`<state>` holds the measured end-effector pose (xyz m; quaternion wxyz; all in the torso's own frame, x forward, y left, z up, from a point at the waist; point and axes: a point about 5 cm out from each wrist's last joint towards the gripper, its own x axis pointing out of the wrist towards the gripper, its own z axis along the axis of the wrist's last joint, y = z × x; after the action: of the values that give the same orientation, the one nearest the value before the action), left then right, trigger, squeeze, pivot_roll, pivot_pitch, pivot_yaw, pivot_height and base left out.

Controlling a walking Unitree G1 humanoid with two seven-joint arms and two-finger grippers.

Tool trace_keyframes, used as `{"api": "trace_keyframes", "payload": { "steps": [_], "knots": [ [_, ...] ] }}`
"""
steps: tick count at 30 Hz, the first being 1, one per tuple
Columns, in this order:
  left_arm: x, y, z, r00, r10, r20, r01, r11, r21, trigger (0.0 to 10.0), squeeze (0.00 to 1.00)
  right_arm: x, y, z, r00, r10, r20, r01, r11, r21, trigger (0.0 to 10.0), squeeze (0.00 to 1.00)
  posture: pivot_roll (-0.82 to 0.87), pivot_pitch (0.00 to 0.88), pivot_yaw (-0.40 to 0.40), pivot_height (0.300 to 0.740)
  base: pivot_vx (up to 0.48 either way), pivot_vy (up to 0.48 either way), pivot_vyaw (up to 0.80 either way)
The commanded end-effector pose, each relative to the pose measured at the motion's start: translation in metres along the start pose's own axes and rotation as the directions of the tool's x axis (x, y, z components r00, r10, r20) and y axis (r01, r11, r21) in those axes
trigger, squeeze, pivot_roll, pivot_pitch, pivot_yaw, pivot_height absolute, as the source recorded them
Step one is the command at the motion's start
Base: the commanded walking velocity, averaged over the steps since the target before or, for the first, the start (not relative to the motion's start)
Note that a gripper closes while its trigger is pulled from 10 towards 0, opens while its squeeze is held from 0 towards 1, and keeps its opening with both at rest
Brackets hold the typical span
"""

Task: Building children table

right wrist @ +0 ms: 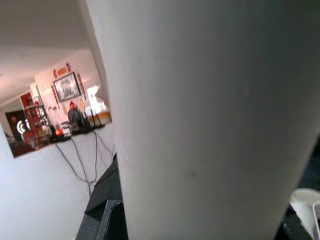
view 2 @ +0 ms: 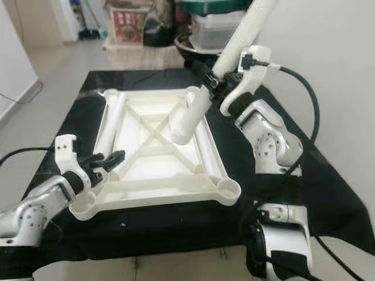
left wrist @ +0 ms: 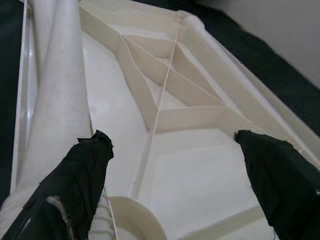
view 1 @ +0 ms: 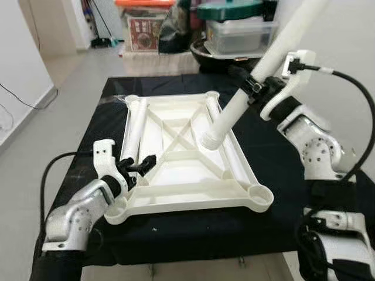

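An upside-down white plastic table top (view 1: 193, 202) lies on a black cloth. One white leg (view 1: 135, 129) rests loose along its left side and is also close by in the left wrist view (left wrist: 60, 100). My right gripper (view 1: 255, 88) is shut on a second white leg (view 1: 234, 108), held tilted, with its lower end hanging over the top's right half. That leg fills most of the right wrist view (right wrist: 210, 115). My left gripper (view 1: 140, 165) is open at the near left corner, its fingers (left wrist: 75, 185) spread above the corner socket (left wrist: 135, 215).
The black cloth (view 1: 275, 152) covers a low surface with bare floor (view 1: 64, 105) to the left. Plastic storage boxes (view 1: 240, 32) and a red-lidded bin (view 1: 143, 26) stand behind it. A light wall (view 1: 345, 41) runs close along the right.
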<state>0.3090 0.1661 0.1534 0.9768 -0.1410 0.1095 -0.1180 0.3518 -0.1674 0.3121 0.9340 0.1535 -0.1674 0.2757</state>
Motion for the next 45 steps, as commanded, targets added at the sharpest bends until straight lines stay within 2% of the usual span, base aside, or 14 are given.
{"api": "trace_keyframes", "payload": {
  "steps": [1,9,10,11,12,15,20,21,24,31,33,37,40,45],
  "knots": [
    [-0.002,0.01,-0.026,0.99,0.08,-0.113,-0.078,0.997,0.028,10.0,0.0,-0.002,0.002,0.007,0.999,-0.006,0.053,0.006,1.0,-0.016,0.0,0.0,0.01,0.0,-0.021,0.74,0.0,0.0,0.0],
    [-0.003,-0.012,-0.028,0.995,0.047,-0.089,-0.028,0.98,0.197,10.0,0.0,-0.003,0.005,0.01,0.993,-0.027,0.116,0.029,0.999,-0.017,0.0,0.0,0.01,0.0,-0.019,0.74,0.0,0.0,0.0],
    [-0.002,-0.016,-0.015,1.0,0.021,0.016,-0.024,0.961,0.276,10.0,0.0,-0.003,0.006,0.009,0.993,-0.023,0.115,0.025,1.0,-0.016,0.0,0.0,0.01,0.0,-0.023,0.74,0.0,0.0,0.0],
    [-0.002,-0.016,-0.015,1.0,0.021,0.016,-0.024,0.961,0.276,10.0,0.0,-0.003,0.006,0.009,0.993,-0.023,0.115,0.025,1.0,-0.016,0.0,0.0,0.01,0.0,-0.023,0.74,0.0,0.0,0.0],
    [-0.003,-0.021,-0.002,0.994,-0.016,0.112,-0.024,0.937,0.35,10.0,0.0,-0.003,0.007,0.008,0.993,-0.02,0.113,0.022,1.0,-0.015,0.0,0.0,0.01,0.0,-0.027,0.74,0.0,0.0,0.0],
    [-0.005,-0.029,0.014,0.969,-0.099,0.226,-0.008,0.902,0.431,10.0,0.0,-0.002,0.009,0.005,0.994,-0.015,0.11,0.016,1.0,-0.01,0.0,0.0,0.01,0.0,-0.028,0.74,0.0,0.0,0.0],
    [-0.009,-0.042,0.013,0.956,-0.181,0.231,0.057,0.887,0.459,10.0,0.0,-0.001,0.012,0.002,0.994,-0.006,0.106,0.006,1.0,-0.001,0.0,0.0,0.01,0.0,-0.028,0.74,0.0,0.0,0.0],
    [-0.013,-0.054,0.009,0.939,-0.261,0.222,0.128,0.869,0.479,10.0,0.0,-0.001,0.015,0.0,0.995,0.01,0.102,-0.011,1.0,0.005,0.0,0.0,0.01,0.0,-0.028,0.74,0.0,0.0,0.0],
    [-0.016,-0.063,0.007,0.919,-0.336,0.206,0.219,0.87,0.442,10.0,0.0,-0.003,0.022,0.0,0.991,0.075,0.111,-0.076,0.997,0.007,0.0,0.0,0.0,0.0,-0.027,0.74,0.0,0.0,0.0],
    [-0.02,-0.062,0.014,0.885,-0.417,0.208,0.315,0.864,0.392,10.0,0.0,-0.007,0.04,0.002,0.96,0.249,0.13,-0.255,0.966,0.035,0.0,0.0,0.0,0.0,-0.031,0.74,0.0,0.0,0.0],
    [-0.02,-0.054,0.019,0.874,-0.436,0.214,0.324,0.852,0.411,10.0,0.0,-0.01,0.054,0.0,0.92,0.375,0.116,-0.382,0.923,0.043,0.0,0.0,0.01,0.0,-0.037,0.74,0.0,0.0,0.0],
    [-0.02,-0.052,0.024,0.863,-0.464,0.198,0.35,0.834,0.427,10.0,0.0,-0.011,0.063,-0.004,0.891,0.444,0.095,-0.449,0.892,0.046,0.0,0.0,0.01,0.0,-0.043,0.74,0.0,0.0,0.0],
    [-0.022,-0.048,0.032,0.837,-0.523,0.163,0.402,0.788,0.466,10.0,0.0,-0.013,0.081,-0.013,0.834,0.549,0.05,-0.551,0.833,0.048,0.0,0.0,0.01,0.0,-0.041,0.74,0.0,0.0,0.0],
    [-0.022,-0.051,0.037,0.792,-0.598,0.118,0.489,0.739,0.462,10.0,0.0,-0.015,0.093,-0.023,0.784,0.621,-0.003,-0.62,0.782,0.061,0.0,0.0,0.01,0.0,-0.043,0.74,0.0,0.0,0.0]
  ]
}}
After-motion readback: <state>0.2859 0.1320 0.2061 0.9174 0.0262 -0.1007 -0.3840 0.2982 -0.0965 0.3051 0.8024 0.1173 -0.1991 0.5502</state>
